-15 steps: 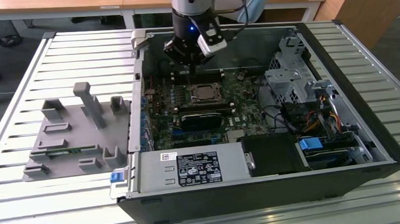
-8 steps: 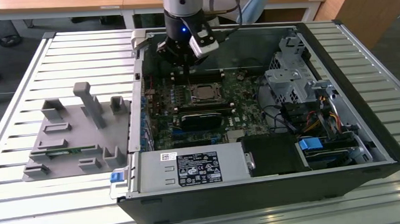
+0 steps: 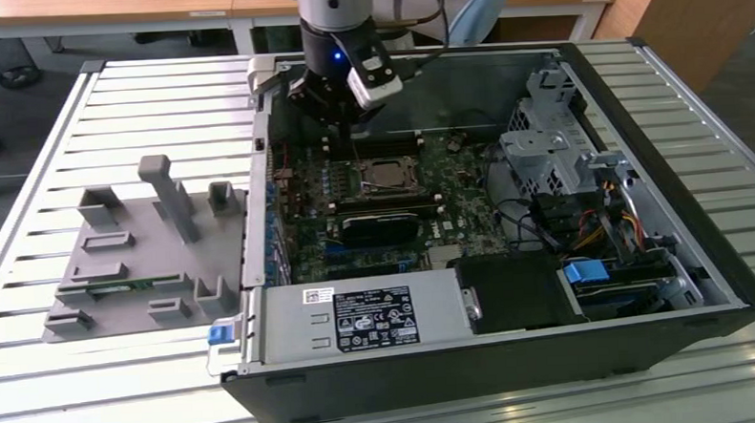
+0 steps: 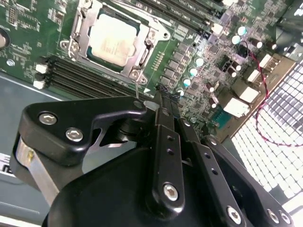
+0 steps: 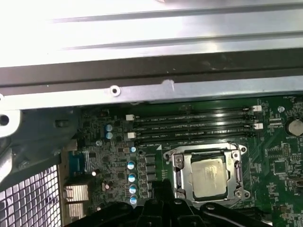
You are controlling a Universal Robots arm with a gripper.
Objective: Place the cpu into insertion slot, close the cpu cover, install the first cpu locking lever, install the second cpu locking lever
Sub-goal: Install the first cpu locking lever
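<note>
The cpu point(image 3: 383, 176) lies flat in the insertion slot point(image 3: 383, 162) on the green motherboard, its silver-beige face up. In both wrist views the cpu point(image 4: 113, 40) point(image 5: 208, 176) is ringed by the cpu cover point(image 4: 81, 34) point(image 5: 178, 171), a silvery frame lying down around it. My gripper point(image 3: 337, 137) hovers beside the socket, towards the exterior view's left and the case's back wall. Its black fingers point(image 4: 163, 101) point(image 5: 160, 187) are shut, with nothing between them. A thin metal lever point(image 4: 137, 90) rises from the socket's corner close to the fingertips.
Long black memory slots point(image 5: 189, 122) run beside the socket. A large black card point(image 3: 378, 226), a power supply point(image 3: 356, 318) and a drive cage point(image 3: 554, 156) fill the case. A grey fixture plate point(image 3: 137, 251) with upright posts sits outside the case, at the exterior view's left.
</note>
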